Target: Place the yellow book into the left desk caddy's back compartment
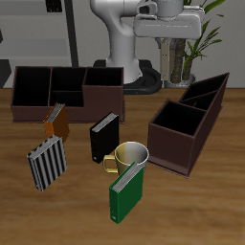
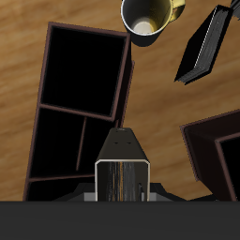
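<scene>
High above the tabletop's (image 1: 86,215) back edge, the hand (image 1: 175,43) points straight down, clamped on the yellow book (image 2: 122,180), which hangs upright. It is over the right desk caddy, near its back compartment (image 1: 208,92). A yellow mug (image 1: 132,155) and a black book (image 1: 103,136) stand beside the caddy, apart from it.
</scene>
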